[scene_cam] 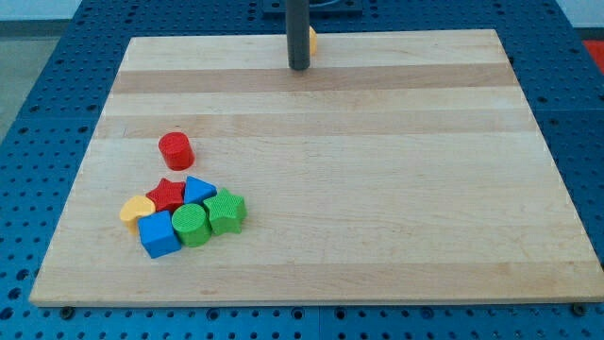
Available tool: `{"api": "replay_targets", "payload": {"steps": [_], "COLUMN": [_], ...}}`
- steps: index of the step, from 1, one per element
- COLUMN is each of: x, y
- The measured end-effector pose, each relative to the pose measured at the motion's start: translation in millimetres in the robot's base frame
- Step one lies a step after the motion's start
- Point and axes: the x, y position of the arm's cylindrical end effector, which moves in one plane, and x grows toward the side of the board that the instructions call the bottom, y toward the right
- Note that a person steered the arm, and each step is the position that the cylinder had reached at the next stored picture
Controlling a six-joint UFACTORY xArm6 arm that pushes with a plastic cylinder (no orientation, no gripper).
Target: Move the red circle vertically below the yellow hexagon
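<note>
The red circle (176, 149) stands alone on the wooden board (377, 170) at the view's left. The yellow hexagon (312, 40) sits at the view's top edge of the board, mostly hidden behind my rod. My tip (299, 67) rests on the board just left of and below the yellow hexagon, touching or almost touching it. The tip is far up and to the right of the red circle.
A cluster lies at the view's lower left: a red star (166, 195), a blue triangle (198, 190), a yellow heart (136, 209), a blue cube (159, 233), a green circle (191, 225) and a green star-like block (226, 211).
</note>
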Motion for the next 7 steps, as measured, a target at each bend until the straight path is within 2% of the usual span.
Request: {"api": "replay_targets", "payload": {"steps": [4, 6, 7], "x": [87, 155, 180], "y": [-207, -215, -191]}}
